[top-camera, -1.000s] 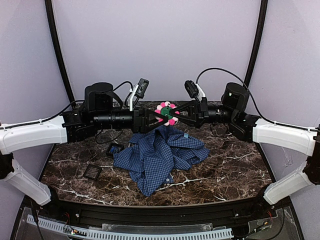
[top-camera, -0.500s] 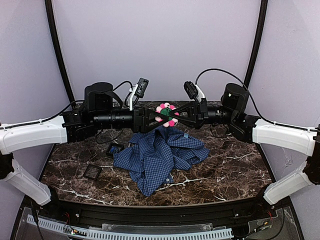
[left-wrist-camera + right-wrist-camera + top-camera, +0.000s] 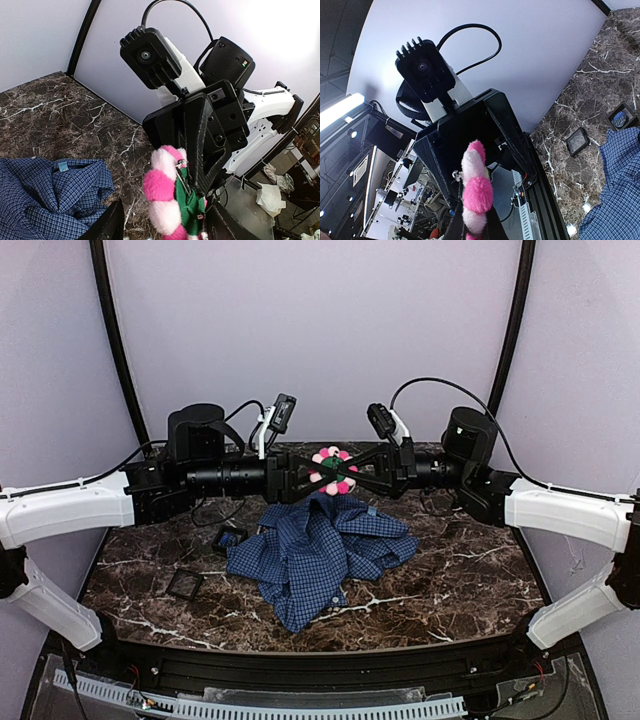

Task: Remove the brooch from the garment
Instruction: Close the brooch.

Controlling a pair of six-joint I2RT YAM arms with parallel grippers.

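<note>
The brooch (image 3: 332, 468), a pink and pale-pink flower with a green centre, hangs in the air between my two raised grippers, above the back of the table. My right gripper (image 3: 346, 471) is shut on it; in the right wrist view the brooch (image 3: 477, 195) is pinched between its close-set fingers. My left gripper (image 3: 317, 473) is open, with its fingers standing apart on either side of the brooch (image 3: 162, 192). The garment (image 3: 310, 550), a blue checked shirt with a light-blue tag (image 3: 372, 510), lies crumpled on the table below, apart from the brooch.
Two small black square trays (image 3: 185, 585) (image 3: 230, 537) lie on the dark marble table (image 3: 460, 580) left of the shirt. Grey walls enclose the back and sides. Both arms stretch level across the back of the table.
</note>
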